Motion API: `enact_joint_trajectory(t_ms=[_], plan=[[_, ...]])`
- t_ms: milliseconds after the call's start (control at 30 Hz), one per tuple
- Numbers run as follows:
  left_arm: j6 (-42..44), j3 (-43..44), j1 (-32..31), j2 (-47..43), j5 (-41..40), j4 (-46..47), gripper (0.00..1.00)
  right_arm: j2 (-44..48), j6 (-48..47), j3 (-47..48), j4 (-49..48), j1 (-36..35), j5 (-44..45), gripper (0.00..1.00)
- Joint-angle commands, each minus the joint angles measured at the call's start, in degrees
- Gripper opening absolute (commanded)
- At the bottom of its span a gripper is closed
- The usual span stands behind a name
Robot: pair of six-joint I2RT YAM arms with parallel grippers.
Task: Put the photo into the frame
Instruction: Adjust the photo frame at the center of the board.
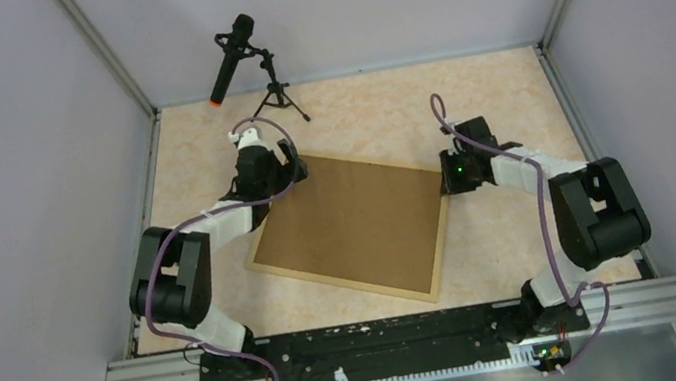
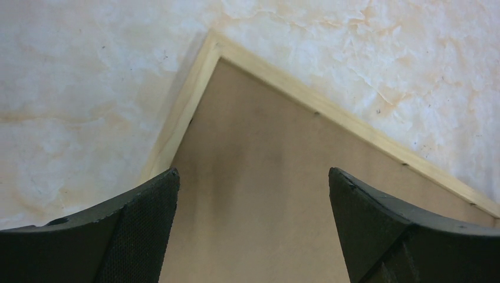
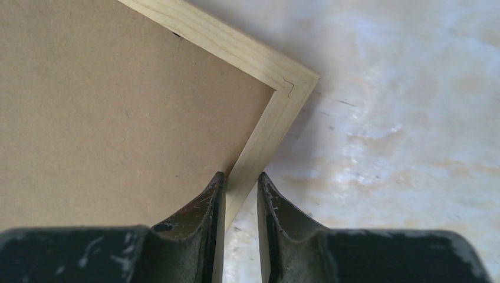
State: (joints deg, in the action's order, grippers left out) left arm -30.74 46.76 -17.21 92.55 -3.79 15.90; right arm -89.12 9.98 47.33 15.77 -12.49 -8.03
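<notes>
The frame point(image 1: 440, 241), thin light wood rails, lies flat on the table with a plain brown backing board point(image 1: 353, 218) filling it. The photo is hidden or out of view. My left gripper point(image 1: 295, 168) is open and empty over the frame's far left corner; in the left wrist view its jaws stand wide apart point(image 2: 253, 177) above the board, with the rail point(image 2: 330, 109) beyond. My right gripper point(image 1: 446, 177) is at the far right corner. In the right wrist view its fingers point(image 3: 240, 177) are nearly together, straddling the right rail point(image 3: 259, 132).
A black microphone point(image 1: 233, 53) on a small tripod point(image 1: 277, 96) stands at the back left of the marbled table. Grey walls with metal uprights enclose the table on three sides. A metal rail runs along the near edge by the arm bases.
</notes>
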Motion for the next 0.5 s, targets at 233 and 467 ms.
enact_joint_trajectory(t_ms=[233, 467], plan=[[4.83, 1.48, 2.25, -3.27, -3.47, -1.51, 0.99, -1.05, 8.33, 9.08, 15.45, -2.54, 8.33, 0.6], [-0.26, 1.77, 5.5, 0.77, 2.95, -2.22, 0.99, 2.96, 13.89, 3.77, 12.38, 0.78, -1.57, 0.57]])
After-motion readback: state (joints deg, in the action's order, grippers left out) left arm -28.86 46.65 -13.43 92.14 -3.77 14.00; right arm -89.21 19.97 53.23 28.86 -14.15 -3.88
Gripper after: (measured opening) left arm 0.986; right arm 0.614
